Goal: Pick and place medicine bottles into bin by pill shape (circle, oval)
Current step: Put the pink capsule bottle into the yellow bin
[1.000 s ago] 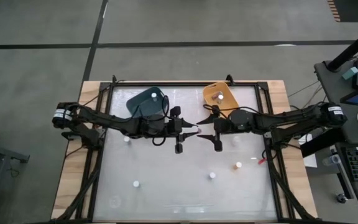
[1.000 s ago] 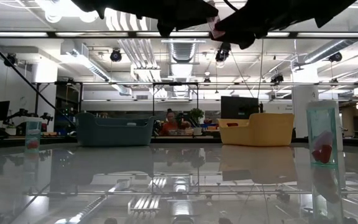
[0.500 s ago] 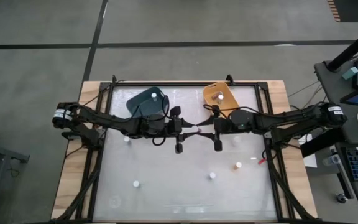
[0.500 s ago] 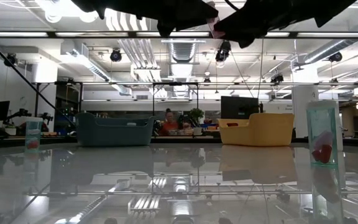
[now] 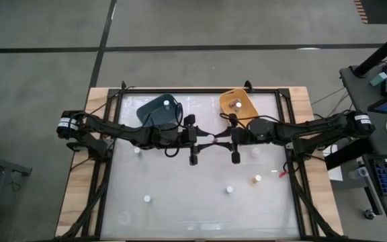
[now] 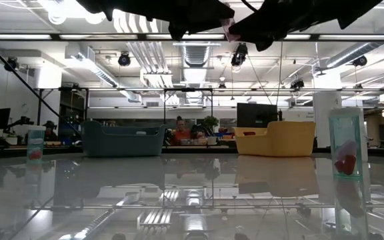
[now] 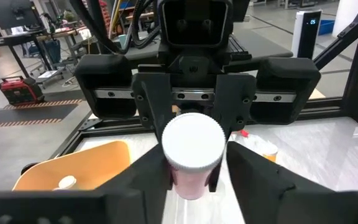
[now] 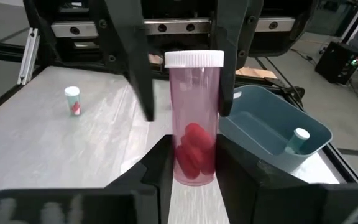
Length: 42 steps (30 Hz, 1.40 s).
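Observation:
One medicine bottle (image 5: 214, 138), pink-tinted with a white cap and red pills, hangs in the air over the table's middle between both grippers. My left gripper (image 5: 209, 140) comes at it from the table's left and is letting go of it. My right gripper (image 5: 219, 137) comes from the right and is shut on its lower end. The bottle shows cap-on in the left wrist view (image 7: 193, 140) and side-on in the right wrist view (image 8: 195, 118). The teal bin (image 5: 154, 114) and the yellow bin (image 5: 242, 107) stand at the far edge, each with one bottle inside. My left gripper is letting go of the bottle's body just under the white cap (image 7: 189, 182) between its two fingers (image 7: 149, 182). The fingers come level from the table's left and lie across the bottle. The bottle stands roughly upright, cap up, lifted clear of the table. My right gripper has the bottle's lower end (image 8: 195, 169), where the red pills lie, between its two fingers (image 8: 158, 169). The fingers come level from the table's right and lie across the bottle. The bottle rises upright above them, clear of the table.
Loose bottles stand on the table: one at the left (image 5: 137, 150), two toward the near edge (image 5: 147, 198) (image 5: 229, 189), and an orange one (image 5: 257, 179) at the right. A small red scrap (image 5: 282, 173) lies by the right edge. Black frame rails border the table.
My right gripper has closed on the bottle. The bottle and my left gripper have stayed where they were.

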Available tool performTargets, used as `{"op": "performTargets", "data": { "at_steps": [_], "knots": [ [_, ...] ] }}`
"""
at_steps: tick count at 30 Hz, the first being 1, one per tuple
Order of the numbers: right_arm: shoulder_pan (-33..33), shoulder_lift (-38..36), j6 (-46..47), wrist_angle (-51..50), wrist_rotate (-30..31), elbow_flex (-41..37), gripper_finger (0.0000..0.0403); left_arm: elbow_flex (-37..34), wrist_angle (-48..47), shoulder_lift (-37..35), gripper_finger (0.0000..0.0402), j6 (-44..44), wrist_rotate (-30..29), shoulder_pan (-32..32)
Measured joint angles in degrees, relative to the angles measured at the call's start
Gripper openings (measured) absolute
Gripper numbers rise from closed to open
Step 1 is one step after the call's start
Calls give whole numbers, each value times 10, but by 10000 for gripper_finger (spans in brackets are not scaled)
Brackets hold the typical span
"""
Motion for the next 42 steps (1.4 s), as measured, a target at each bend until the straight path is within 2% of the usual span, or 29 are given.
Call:
{"op": "performTargets", "data": {
  "at_steps": [5,9,16,19,23,29,35,42],
  "knots": [
    [0,0,3,-4,1,0,107,0,-19,-5,195,29,0,0],
    [-3,0,12,-12,1,0,104,0,-80,-31,220,63,0,0],
    [-30,0,76,-53,7,0,100,-10,-217,-92,228,75,-4,5],
    [-42,0,119,-86,39,0,100,-30,-240,-119,228,88,-5,8],
    [-58,0,188,-131,88,0,100,-79,-214,-154,228,123,-8,15],
    [-111,0,280,-179,94,7,100,-152,-133,-184,228,162,-17,33],
    [-175,25,317,-332,91,93,100,-202,-77,-193,228,165,-17,52],
    [-247,105,303,-509,90,221,100,-214,-46,-207,228,179,-18,68]
  ]
}}
